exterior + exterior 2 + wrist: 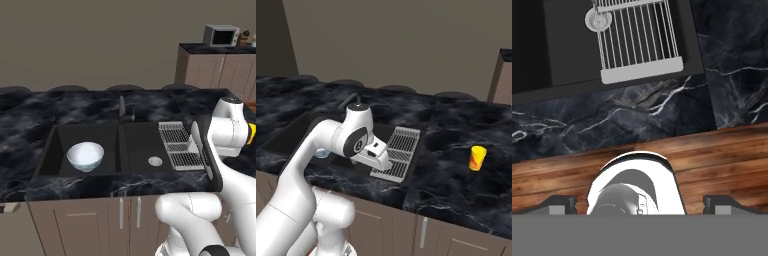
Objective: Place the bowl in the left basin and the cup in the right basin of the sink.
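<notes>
The white arm (pixel 220 150) rises from the base at the lower right of the left base view, bends at a dark-jointed elbow and folds back up toward three o'clock. In the right base view its wrist sits just left of the centre. The gripper (pixel 640 205) points downward, fingertips (pixel 562 204) spread wide apart, holding nothing.

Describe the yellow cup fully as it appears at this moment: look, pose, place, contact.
The cup is a small, bright yellow cylinder with a reddish mark on its side. It stands upright on the black marbled counter, right of the wire rack and outside the sink. Nothing touches it except the counter beneath.
</notes>
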### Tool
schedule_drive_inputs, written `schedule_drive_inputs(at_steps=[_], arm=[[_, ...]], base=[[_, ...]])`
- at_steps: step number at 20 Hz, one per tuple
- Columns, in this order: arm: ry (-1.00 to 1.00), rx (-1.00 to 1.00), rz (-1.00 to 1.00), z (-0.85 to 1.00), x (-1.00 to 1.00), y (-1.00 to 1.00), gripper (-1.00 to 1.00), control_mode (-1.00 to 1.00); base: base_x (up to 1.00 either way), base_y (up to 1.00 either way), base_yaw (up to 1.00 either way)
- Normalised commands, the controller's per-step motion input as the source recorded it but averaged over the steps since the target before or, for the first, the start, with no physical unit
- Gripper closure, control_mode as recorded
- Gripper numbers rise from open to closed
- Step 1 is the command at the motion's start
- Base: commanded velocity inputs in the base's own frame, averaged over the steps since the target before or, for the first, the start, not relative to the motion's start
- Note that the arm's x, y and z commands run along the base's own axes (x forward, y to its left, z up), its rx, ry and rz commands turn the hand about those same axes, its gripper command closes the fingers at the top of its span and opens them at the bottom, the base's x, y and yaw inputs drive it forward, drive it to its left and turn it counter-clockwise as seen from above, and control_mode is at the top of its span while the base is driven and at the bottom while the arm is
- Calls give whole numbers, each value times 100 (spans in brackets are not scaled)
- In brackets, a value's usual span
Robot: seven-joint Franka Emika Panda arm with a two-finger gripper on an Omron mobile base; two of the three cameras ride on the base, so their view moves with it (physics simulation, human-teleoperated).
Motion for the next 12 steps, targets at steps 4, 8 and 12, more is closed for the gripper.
schedule_drive_inputs(at_steps=[4,8,12], arm=[[0,0,0,0,0,0,-100,100],[0,0,0,0,0,0,-100,100],[0,0,0,0,0,0,-100,100]], base=[[34,-25,0],[29,-20,1],[4,-13,3]])
